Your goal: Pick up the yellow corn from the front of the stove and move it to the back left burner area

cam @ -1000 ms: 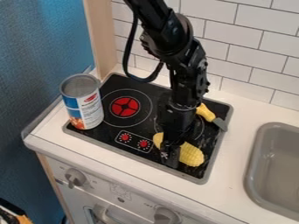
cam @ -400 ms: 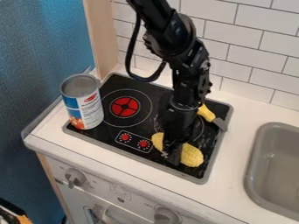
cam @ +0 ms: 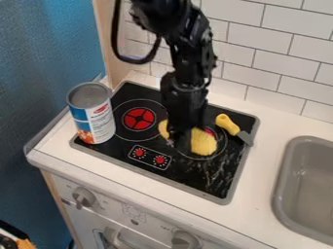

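Apparently, the yellow toy corn (cam: 203,141) is gripped across its middle by the pincer (cam: 181,142), where its probably light, stiff, bumpy body is best held.

White brick-pattern tiles (cam: 285,53) behind — blue textured wall (cam: 46,63) at left, pale wooden post (cam: 112,36) between.

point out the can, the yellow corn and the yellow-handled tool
can (cam: 99,121): camera view, on the label around its side
yellow corn (cam: 204,142): camera view, on its exposed right part
yellow-handled tool (cam: 226,124): camera view, on the handle
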Available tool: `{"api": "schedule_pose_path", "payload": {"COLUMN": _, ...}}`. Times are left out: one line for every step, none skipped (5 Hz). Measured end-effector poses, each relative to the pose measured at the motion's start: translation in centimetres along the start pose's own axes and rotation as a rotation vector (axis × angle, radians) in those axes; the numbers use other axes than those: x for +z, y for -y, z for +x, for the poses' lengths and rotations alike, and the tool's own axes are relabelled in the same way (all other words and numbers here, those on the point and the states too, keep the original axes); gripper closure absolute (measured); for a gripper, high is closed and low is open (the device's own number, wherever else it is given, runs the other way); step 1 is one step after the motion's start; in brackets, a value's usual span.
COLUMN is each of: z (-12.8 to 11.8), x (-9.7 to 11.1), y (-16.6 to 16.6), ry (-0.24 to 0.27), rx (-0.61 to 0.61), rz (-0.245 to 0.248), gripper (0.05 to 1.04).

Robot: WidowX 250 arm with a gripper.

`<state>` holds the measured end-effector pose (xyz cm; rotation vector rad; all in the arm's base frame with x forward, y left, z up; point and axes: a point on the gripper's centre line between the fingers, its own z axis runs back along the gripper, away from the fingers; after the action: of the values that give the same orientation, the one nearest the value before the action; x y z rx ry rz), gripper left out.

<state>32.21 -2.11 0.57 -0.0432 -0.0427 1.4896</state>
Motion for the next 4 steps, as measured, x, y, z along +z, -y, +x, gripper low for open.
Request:
{"api": "schedule_pose_path", "payload": {"z": 3.1, "x": 1.1, "y": -0.1, "ry": 0.026, "rx": -0.004, "rz": 0.032, "gripper": 0.438}}
{"api": "schedule_pose_path", "payload": {"z": 5.8, "x": 2.9, "y": 0.9, "ry": 0.04, "rx": -0.039, "rz": 0.052, "gripper": 0.438}}
{"api": "schedule_pose_path", "payload": {"z": 9.1, "x": 2.7, "y": 1.6, "ry": 0.039, "rx": -0.041, "rz": 0.071, "gripper": 0.438}}
{"api": "schedule_pose_path", "payload": {"z": 11.6, "x": 2.6, "y": 3.0, "ry": 0.062, "rx": -0.073, "rz": 0.051, "gripper": 0.438}}
